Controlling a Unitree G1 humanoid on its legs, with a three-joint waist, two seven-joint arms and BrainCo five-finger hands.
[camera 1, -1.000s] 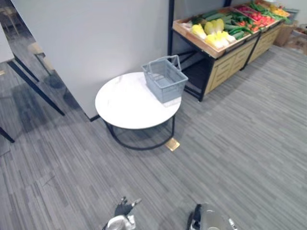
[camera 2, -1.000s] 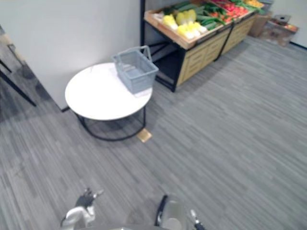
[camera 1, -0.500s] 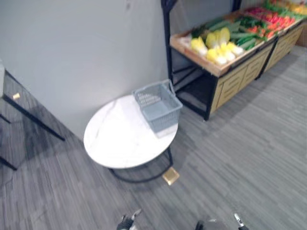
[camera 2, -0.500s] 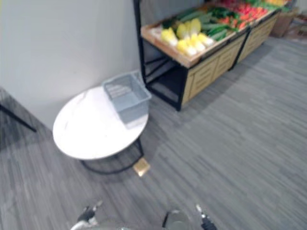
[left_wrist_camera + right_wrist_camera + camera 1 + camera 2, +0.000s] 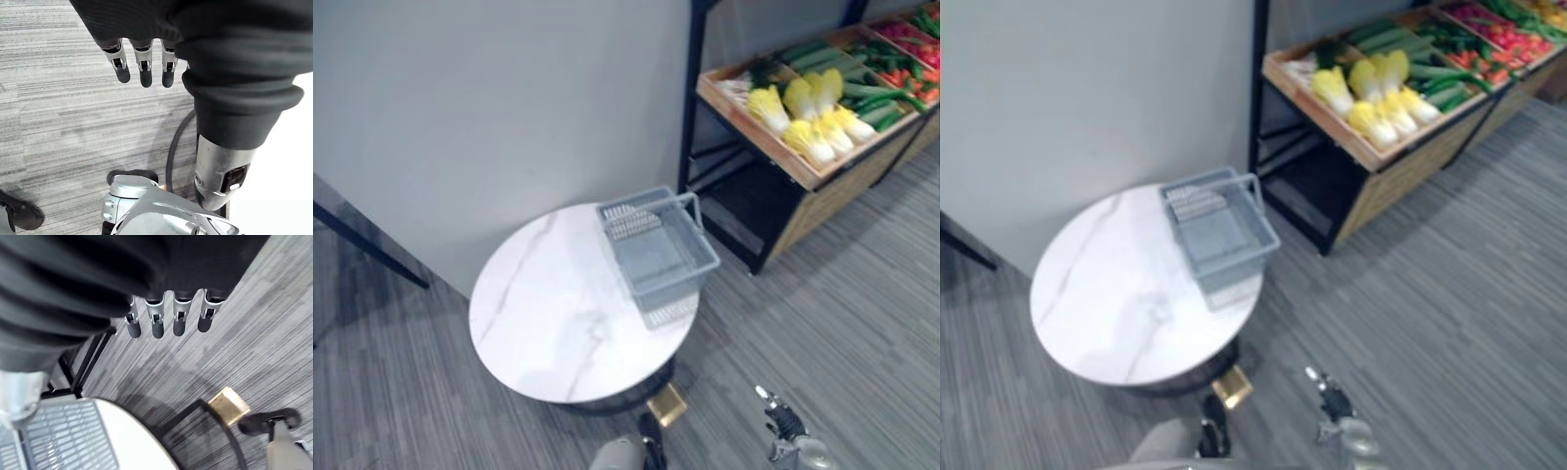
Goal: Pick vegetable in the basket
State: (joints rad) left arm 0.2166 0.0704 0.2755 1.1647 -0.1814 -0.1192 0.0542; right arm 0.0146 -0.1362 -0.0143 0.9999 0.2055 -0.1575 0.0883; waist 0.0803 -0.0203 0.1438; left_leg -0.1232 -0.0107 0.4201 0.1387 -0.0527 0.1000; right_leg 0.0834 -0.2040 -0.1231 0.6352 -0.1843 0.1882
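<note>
Grey basket (image 5: pixel 658 253) sits on the round white marble table (image 5: pixel 548 323), at the top's 2 o'clock edge. Vegetables, cabbages (image 5: pixel 808 122) and cucumbers (image 5: pixel 862 93), lie in the wooden stand (image 5: pixel 759 137) at 1 o'clock, well apart from the basket. Grey wall (image 5: pixel 509 98) at 12, grey striped carpet (image 5: pixel 842 313) all round. Brass block (image 5: pixel 667 403) on the floor by the table's 5 o'clock edge. Left hand (image 5: pixel 142 63) and right hand (image 5: pixel 157 319) hang over the carpet, fingers straight, holding nothing.

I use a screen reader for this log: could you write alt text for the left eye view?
An empty grey basket sits at the right edge of a round white table. Behind it, a wooden stand holds yellow cabbages and green vegetables. The right hand hangs low over the carpet.
</note>
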